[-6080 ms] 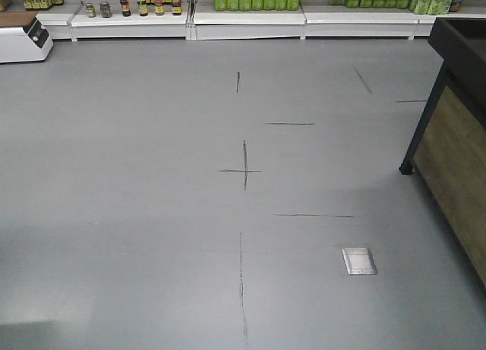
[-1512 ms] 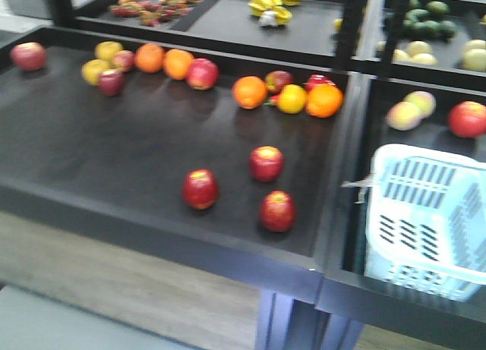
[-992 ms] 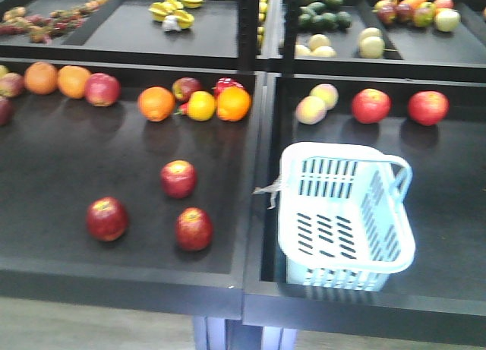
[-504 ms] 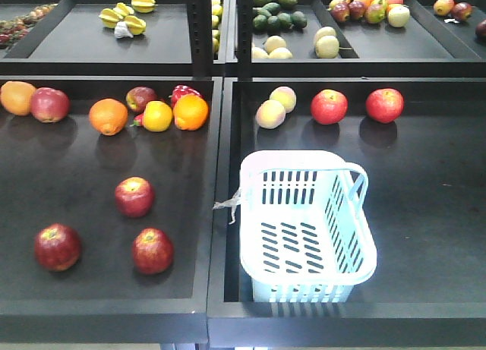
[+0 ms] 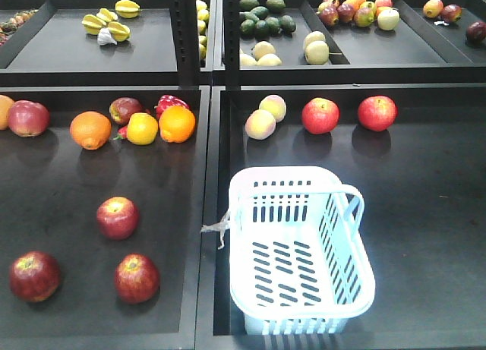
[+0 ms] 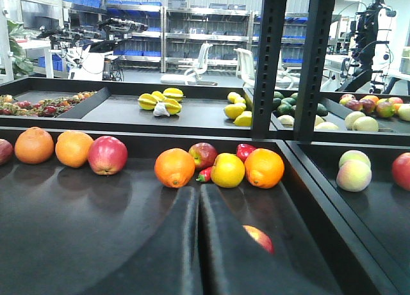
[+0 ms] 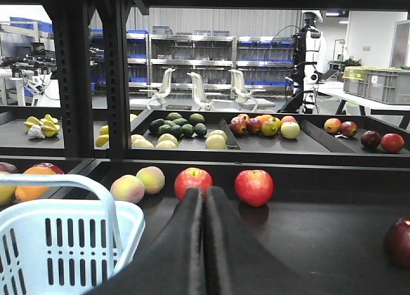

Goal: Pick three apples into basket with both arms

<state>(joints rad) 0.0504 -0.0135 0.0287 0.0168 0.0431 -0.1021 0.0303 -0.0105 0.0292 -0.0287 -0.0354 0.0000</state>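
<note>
- The three apples (image 5: 117, 217) lie apart from one another in the left black tray (image 5: 45, 183), at 8 o'clock in the front view. Compared with half a second ago they sit lower and further left in the frame, in the same triangle.
- The basket (image 5: 282, 172) stands upright in the right tray, at 3 o'clock of the apples, past the divider (image 5: 215, 137). It too has slid down the frame.
- The left gripper (image 6: 199, 191) has its fingers pressed flat together. One red apple shows at 4 o'clock of the tips.
- The right gripper (image 7: 205, 191) has its fingers pressed together likewise, with the basket handle at 9 o'clock.
- Oranges (image 5: 90, 129) lie along the tray's back, at 12 o'clock of the apples.
- Six seconds ago the front view showed mostly grey floor.
- Behind the trays stand steel shelving (image 6: 192, 26) and white chairs (image 7: 200, 90).
</note>
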